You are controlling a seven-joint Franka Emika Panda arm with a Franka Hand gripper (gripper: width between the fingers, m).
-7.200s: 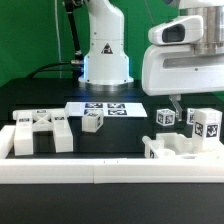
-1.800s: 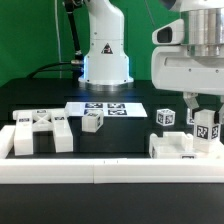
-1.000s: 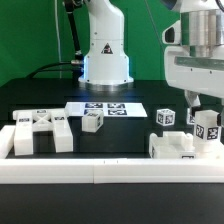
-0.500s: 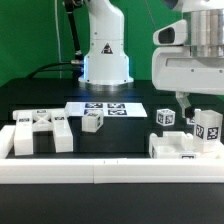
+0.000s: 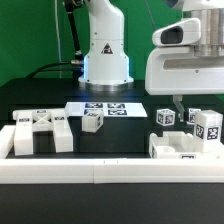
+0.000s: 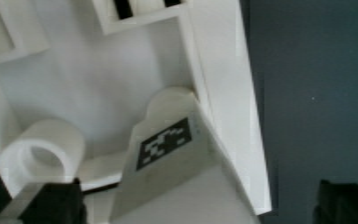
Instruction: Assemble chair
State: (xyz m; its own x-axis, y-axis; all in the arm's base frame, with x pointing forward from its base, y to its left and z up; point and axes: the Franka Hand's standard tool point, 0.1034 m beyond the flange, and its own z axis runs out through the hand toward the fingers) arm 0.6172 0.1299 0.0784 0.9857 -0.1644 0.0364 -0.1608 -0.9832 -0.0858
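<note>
The chair is in loose white tagged parts. In the exterior view a cross-shaped part (image 5: 40, 130) lies at the left, a small block (image 5: 93, 121) near the middle, another block (image 5: 165, 118) and a tall tagged post (image 5: 207, 125) at the right, with a chunky seat part (image 5: 178, 150) in front of them. My gripper (image 5: 180, 102) hangs just above the right-hand parts. In the wrist view my gripper (image 6: 201, 205) is open, with its dark fingertips (image 6: 51, 200) wide apart. A white tagged part (image 6: 167, 145) lies between and below them, not gripped.
The long low white border rail (image 5: 100, 175) runs along the front. The marker board (image 5: 105, 108) lies flat behind the small block. The robot base (image 5: 105, 55) stands at the back middle. A black tabletop lies under all the parts.
My gripper has barely moved and is still by the tall tagged post. The post stays standing where it was.
</note>
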